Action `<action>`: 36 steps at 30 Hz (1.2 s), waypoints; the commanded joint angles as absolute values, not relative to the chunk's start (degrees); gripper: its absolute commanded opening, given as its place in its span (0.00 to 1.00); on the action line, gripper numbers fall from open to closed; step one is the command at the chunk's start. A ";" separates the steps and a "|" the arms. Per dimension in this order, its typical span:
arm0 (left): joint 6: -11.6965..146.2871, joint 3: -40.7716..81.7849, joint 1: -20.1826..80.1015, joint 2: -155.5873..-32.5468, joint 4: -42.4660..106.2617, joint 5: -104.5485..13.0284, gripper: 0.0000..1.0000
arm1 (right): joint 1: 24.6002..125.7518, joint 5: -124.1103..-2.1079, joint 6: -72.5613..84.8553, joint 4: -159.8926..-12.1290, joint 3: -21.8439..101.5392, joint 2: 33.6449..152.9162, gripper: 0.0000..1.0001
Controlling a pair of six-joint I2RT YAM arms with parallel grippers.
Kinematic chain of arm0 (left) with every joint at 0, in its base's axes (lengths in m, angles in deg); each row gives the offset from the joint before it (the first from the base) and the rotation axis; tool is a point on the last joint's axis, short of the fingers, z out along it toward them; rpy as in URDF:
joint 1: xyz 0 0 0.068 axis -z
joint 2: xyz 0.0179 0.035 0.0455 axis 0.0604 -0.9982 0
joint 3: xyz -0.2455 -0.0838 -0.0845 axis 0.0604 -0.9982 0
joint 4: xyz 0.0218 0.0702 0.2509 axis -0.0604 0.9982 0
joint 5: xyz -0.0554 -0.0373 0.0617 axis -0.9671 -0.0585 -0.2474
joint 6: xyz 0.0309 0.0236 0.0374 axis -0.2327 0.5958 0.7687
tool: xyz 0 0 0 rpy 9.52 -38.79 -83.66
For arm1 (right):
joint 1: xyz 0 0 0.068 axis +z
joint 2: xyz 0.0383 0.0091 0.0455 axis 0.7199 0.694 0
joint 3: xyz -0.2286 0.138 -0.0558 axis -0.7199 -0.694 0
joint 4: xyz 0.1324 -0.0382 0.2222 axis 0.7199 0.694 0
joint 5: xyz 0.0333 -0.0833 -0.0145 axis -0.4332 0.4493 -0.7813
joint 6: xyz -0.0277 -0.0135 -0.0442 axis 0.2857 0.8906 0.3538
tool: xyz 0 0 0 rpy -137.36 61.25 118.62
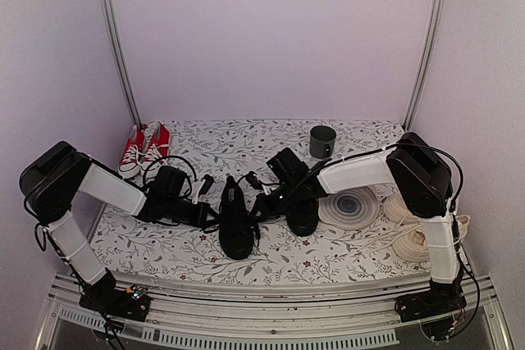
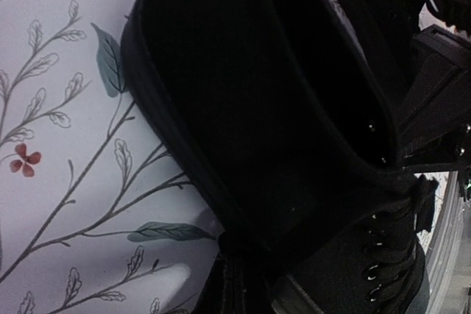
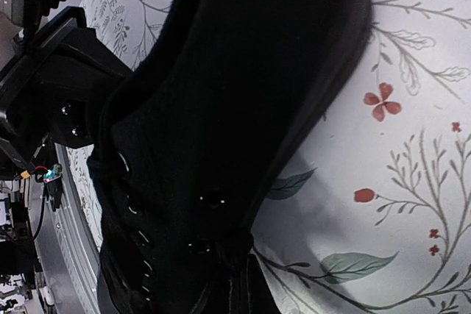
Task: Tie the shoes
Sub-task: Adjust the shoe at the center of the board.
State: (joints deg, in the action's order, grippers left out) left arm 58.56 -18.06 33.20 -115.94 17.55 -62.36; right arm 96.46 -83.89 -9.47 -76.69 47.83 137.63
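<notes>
**A:** Where are the black shoes, and how do they lie?

**B:** Both sit mid-tabletop (image 1: 205, 252), on a floral-patterned cloth. The nearer shoe (image 1: 236, 220) lies with its long axis running from the arms' side toward the back wall. The second shoe (image 1: 302, 209) stands just to its right, a little further back, roughly parallel.

**A:** And the robot's hands?

**B:** The left hand (image 1: 205, 215) reaches in from the left and meets the nearer shoe at its left flank. The right hand (image 1: 264, 201) comes from the right, crossing over the second shoe, and ends at the gap between the two, close to the nearer shoe's lacing. Both are pinched fully closed. Whether either pinches a lace cannot be told; the wrist views show only dark shoe fabric, eyelets and laces pressed close to the lens.

**A:** So which shoe is in hand?

**B:** Judging by position, the nearer one: it lies between the two hands, each about equally close, its laced top facing up between them.

**A:** Anything else there?

**B:** Small red sneakers (image 1: 143, 149) at back left, a grey cup (image 1: 322, 142) at back, round woven mats at right.
</notes>
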 commanded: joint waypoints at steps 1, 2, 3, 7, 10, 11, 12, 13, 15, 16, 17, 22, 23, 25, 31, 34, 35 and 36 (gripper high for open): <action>59.79 -17.19 36.33 -117.27 15.34 -66.23 0.00 | 98.65 -87.92 -9.58 -81.70 45.70 138.13 0.01; 59.80 -17.02 37.22 -117.52 15.70 -66.69 0.00 | 98.91 -88.31 -10.10 -82.47 44.91 137.68 0.01; 59.81 -16.77 37.78 -117.67 15.94 -67.09 0.00 | 99.25 -88.38 -10.54 -83.12 43.95 137.13 0.01; 58.33 -16.67 40.17 -116.95 16.53 -67.98 0.00 | 100.36 -87.92 -11.23 -84.91 40.17 134.70 0.01; 57.87 -17.00 41.16 -115.10 17.42 -68.32 0.00 | 100.49 -87.21 -12.39 -85.45 37.25 132.68 0.01; 57.61 -17.55 41.50 -114.20 17.62 -68.34 0.00 | 100.51 -87.02 -12.69 -85.86 36.04 131.83 0.01; 57.34 -17.96 41.84 -113.41 17.73 -68.47 0.00 | 100.52 -86.87 -13.12 -86.33 34.76 130.89 0.01; 57.10 -18.37 42.21 -112.57 17.81 -68.70 0.00 | 100.46 -86.83 -13.33 -86.68 34.03 129.90 0.01; 56.93 -18.71 42.71 -111.23 18.31 -68.87 0.00 | 100.47 -86.77 -13.99 -86.66 31.60 128.20 0.01; 57.02 -18.67 42.74 -110.68 18.96 -68.79 0.00 | 100.51 -86.79 -14.09 -86.15 30.86 127.54 0.01; 57.20 -18.62 42.72 -109.63 19.64 -68.27 0.00 | 100.53 -86.77 -14.18 -85.52 30.10 126.60 0.01; 58.49 -17.84 41.60 -103.13 24.08 -63.83 0.00 | 100.49 -86.92 -15.05 -83.17 23.62 119.04 0.01; 59.39 -17.40 41.53 -101.31 25.63 -62.27 0.00 | 100.48 -86.63 -15.21 -82.06 22.25 117.39 0.01; 61.69 -16.25 41.47 -98.08 28.89 -58.99 0.00 | 100.47 -86.81 -14.84 -79.36 20.01 114.35 0.01; 70.49 -12.59 42.16 -89.81 34.88 -56.90 0.00 | 100.82 -89.09 -8.50 -69.52 18.43 106.73 0.23; 74.63 -10.71 42.72 -85.54 36.32 -55.67 0.00 | 100.88 -87.84 -3.54 -65.21 21.13 102.62 0.41; 75.86 -10.17 42.82 -84.07 36.32 -55.57 0.00 | 100.91 -86.77 -2.39 -64.07 22.49 102.05 0.44; 76.99 -9.80 43.02 -82.57 35.97 -55.41 0.00 | 101.05 -85.18 -1.06 -63.91 23.78 101.82 0.46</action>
